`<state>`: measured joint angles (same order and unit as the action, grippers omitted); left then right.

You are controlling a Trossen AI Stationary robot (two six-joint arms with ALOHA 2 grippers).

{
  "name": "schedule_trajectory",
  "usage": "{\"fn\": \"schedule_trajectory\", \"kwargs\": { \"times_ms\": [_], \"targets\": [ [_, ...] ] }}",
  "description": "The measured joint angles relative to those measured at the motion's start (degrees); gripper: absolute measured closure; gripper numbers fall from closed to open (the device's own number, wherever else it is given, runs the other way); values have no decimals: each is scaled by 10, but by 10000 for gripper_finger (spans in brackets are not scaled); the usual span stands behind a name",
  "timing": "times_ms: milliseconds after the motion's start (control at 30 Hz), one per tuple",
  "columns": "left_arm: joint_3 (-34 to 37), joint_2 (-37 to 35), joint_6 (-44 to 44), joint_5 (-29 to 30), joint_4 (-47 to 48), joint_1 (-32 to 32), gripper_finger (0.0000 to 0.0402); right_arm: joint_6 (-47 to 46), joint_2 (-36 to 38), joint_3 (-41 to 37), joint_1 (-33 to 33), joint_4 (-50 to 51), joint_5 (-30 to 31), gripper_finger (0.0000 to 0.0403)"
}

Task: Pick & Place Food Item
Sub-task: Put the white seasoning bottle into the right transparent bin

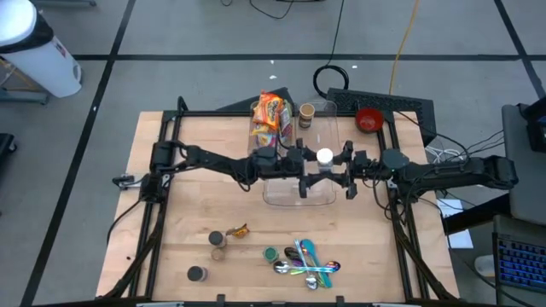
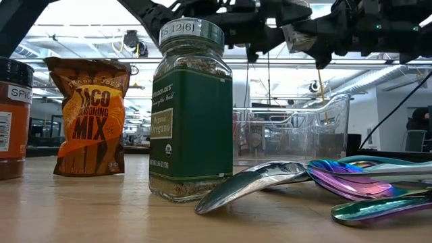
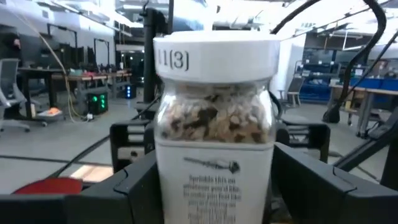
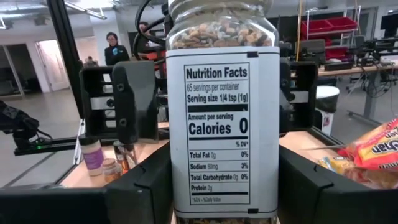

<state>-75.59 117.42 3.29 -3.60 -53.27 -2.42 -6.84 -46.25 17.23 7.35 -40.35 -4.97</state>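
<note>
A glass seasoning jar (image 1: 324, 157) with a white lid and pale flakes inside hangs upright over a clear plastic bin (image 1: 299, 194) at mid-table. Both grippers meet at it. My left gripper (image 1: 309, 162) reaches in from the table's left and my right gripper (image 1: 341, 164) from the right. The left wrist view shows the jar (image 3: 214, 124) filling the gap between the left gripper's fingers. In the right wrist view the jar's Nutrition Facts label (image 4: 217, 124) faces the camera between the right gripper's fingers. My left gripper has the jar's body below the lid (image 3: 163, 180) between its two fingers, one on each side wall. The fingers come level from the table's left. The jar stands upright, clear of the bin. My right gripper pinches the jar's labelled body (image 4: 177, 180) between its two fingers, one on each side. The fingers come level from the table's right, opposite the left gripper. The jar is upright and lifted clear.
An orange snack bag (image 1: 271, 119), a small jar (image 1: 306, 113) and a red bowl (image 1: 368, 119) sit at the far edge. Near the front lie iridescent spoons (image 1: 311, 264), a green-lidded jar (image 1: 270, 253), three spice jars (image 1: 217, 243) and a taco mix packet (image 2: 91, 115).
</note>
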Motion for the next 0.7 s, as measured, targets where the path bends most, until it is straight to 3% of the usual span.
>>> {"fn": "schedule_trajectory", "kwargs": {
  "times_ms": [167, 333, 500, 567, 700],
  "targets": [
    [-18, 4, 6, 0, 24, 0, 137, -4, -17, 0, -1, -6, 0, 217],
    [-23, 4, 12, -7, 54, -5, 194, -2, -19, 0, -1, -6, -2, 217],
    [-23, -1, 7, -33, 84, -5, 194, 11, -2, 0, 1, 33, -2, 212],
    [-23, -11, -3, -49, 118, -7, 194, 8, 15, 9, 6, 82, -4, 171],
    [-23, -30, -32, -57, 188, -8, 194, -9, 46, 88, 18, 298, 5, 68]
  ]
}}
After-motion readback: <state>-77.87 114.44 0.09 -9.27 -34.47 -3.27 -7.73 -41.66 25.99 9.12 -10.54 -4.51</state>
